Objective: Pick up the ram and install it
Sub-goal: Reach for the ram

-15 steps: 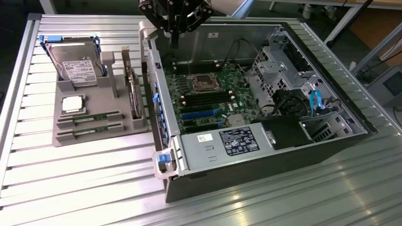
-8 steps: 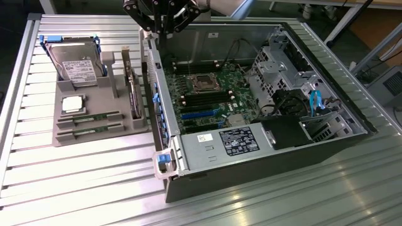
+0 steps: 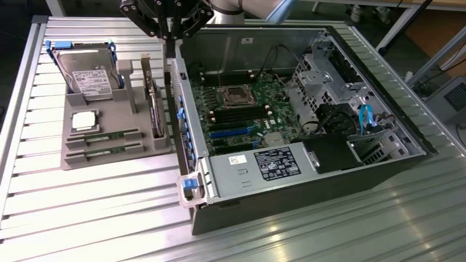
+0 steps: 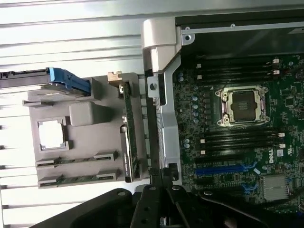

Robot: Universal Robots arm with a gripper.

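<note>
Two ram sticks [image 3: 109,137] [image 3: 109,152] stand on edge in slots at the front of a grey holder tray [image 3: 138,155], thin green boards with small black chips. In the wrist view the ram sticks [image 4: 76,159] [image 4: 78,179] stand side by side in the same tray [image 4: 90,114]. My gripper [image 3: 173,35] hangs high above the case wall between the tray and the motherboard, well clear of the ram. Its black fingers [image 4: 153,192] are shut with nothing in them.
The tray also holds a hard drive [image 3: 87,73], a silver processor chip [image 3: 84,120] and an upright expansion card [image 3: 154,103]. The open computer case [image 3: 306,185] stands at the exterior view's right, with motherboard memory slots [image 3: 233,113] and a processor socket [image 3: 237,96].
</note>
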